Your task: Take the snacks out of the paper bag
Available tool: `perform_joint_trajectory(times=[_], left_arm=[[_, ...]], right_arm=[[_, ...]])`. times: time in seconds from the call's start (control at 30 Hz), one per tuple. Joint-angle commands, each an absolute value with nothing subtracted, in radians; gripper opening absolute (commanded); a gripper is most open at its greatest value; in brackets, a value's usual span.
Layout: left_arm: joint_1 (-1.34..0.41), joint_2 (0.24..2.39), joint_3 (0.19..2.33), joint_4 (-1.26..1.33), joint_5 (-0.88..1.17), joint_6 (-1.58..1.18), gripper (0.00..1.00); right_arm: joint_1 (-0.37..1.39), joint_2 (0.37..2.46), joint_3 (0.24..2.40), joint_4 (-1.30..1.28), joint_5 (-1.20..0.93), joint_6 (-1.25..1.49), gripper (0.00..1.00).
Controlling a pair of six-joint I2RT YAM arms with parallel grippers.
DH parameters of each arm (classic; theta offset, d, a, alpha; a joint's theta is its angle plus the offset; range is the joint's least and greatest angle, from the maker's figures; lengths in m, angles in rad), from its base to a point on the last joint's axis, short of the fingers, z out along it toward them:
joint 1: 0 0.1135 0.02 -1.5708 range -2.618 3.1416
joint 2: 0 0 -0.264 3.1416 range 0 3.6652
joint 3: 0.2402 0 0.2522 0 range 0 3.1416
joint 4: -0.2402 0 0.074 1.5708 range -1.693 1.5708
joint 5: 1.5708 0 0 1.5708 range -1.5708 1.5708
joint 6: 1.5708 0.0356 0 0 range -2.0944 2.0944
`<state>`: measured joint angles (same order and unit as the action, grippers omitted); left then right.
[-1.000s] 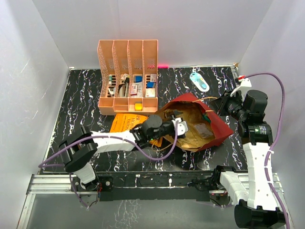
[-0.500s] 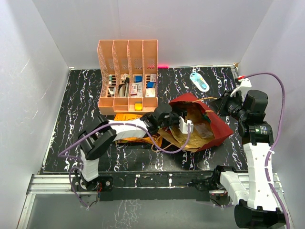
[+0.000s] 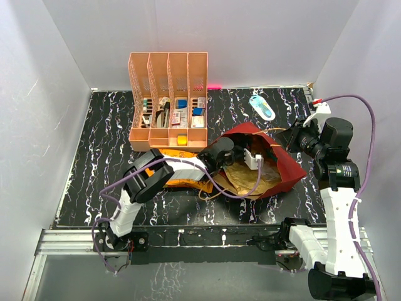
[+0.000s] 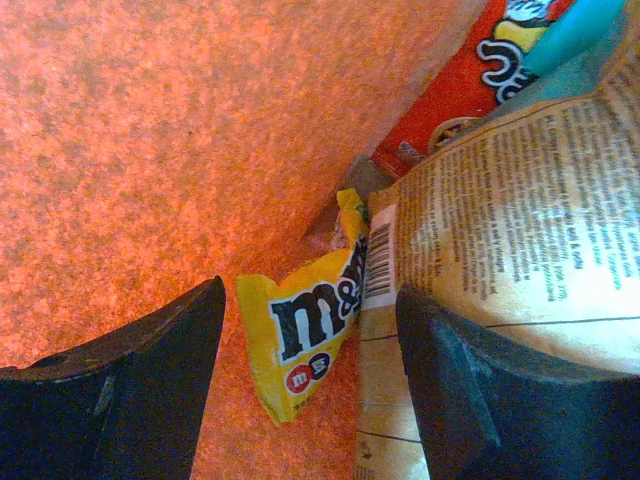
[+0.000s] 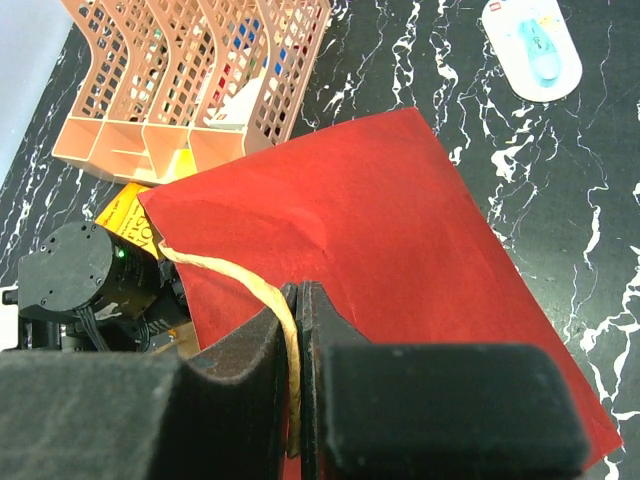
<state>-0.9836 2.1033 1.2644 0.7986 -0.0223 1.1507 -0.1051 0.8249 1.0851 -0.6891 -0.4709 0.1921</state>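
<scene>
Straddling yellow packet [image 4: 295, 345] in paper bag [image 5: 380, 220], left gripper [image 4: 308, 300] gapes, empty; right gripper [image 5: 300, 298] pinches handle [image 5: 238, 274], seemingly shallow: slip would collapse bag.

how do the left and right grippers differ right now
The left gripper is open; the right gripper is shut on the paper bag at its handle. The left gripper is inside the bag, facing a yellow packet; the right is outside, at the rim. Both are at the bag.

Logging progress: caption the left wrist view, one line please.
Inside the paper bag, open left jaws face a yellow candy packet beside a text-printed cream packet, red packet behind.
</scene>
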Motion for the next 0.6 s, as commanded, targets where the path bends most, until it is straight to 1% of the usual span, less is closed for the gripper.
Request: perform_joint_trajectory(times=[0.0, 0.1, 0.17, 0.2, 0.23, 0.3, 0.33, 0.4, 0.5, 0.53, 0.57], left_arm=[[-0.972, 2.13, 1.351, 0.782, -0.104, 1.16, 0.68], [-0.964, 2.167, 1.394, 0.77, -0.131, 1.172, 0.68], [-0.958, 2.189, 1.442, 0.694, -0.133, 1.164, 0.66], [-0.956, 2.202, 1.463, 0.669, -0.138, 1.16, 0.63], [-0.956, 2.21, 1.469, 0.659, -0.141, 1.159, 0.58], [-0.956, 2.205, 1.449, 0.679, -0.138, 1.162, 0.42], [-0.957, 2.195, 1.435, 0.685, -0.127, 1.154, 0.37], [-0.961, 2.17, 1.408, 0.675, -0.112, 1.142, 0.31], [-0.969, 2.116, 1.348, 0.695, -0.1, 1.123, 0.2], [-0.973, 2.098, 1.323, 0.705, -0.098, 1.112, 0.08], [-0.979, 2.08, 1.296, 0.728, -0.1, 1.107, 0.03]], right_arm=[[-0.104, 0.824, 1.139, -0.661, -0.469, 0.175, 0.08], [-0.104, 0.824, 1.143, -0.665, -0.469, 0.172, 0.08], [-0.104, 0.823, 1.143, -0.667, -0.466, 0.17, 0.08], [-0.103, 0.822, 1.143, -0.668, -0.465, 0.169, 0.08], [-0.104, 0.822, 1.143, -0.669, -0.463, 0.168, 0.08], [-0.104, 0.821, 1.141, -0.67, -0.46, 0.167, 0.08], [-0.104, 0.82, 1.139, -0.672, -0.46, 0.167, 0.08], [-0.104, 0.816, 1.133, -0.67, -0.456, 0.167, 0.08], [-0.104, 0.811, 1.119, -0.662, -0.453, 0.167, 0.08], [-0.104, 0.811, 1.116, -0.661, -0.453, 0.167, 0.08], [-0.104, 0.813, 1.113, -0.658, -0.452, 0.168, 0.08]])
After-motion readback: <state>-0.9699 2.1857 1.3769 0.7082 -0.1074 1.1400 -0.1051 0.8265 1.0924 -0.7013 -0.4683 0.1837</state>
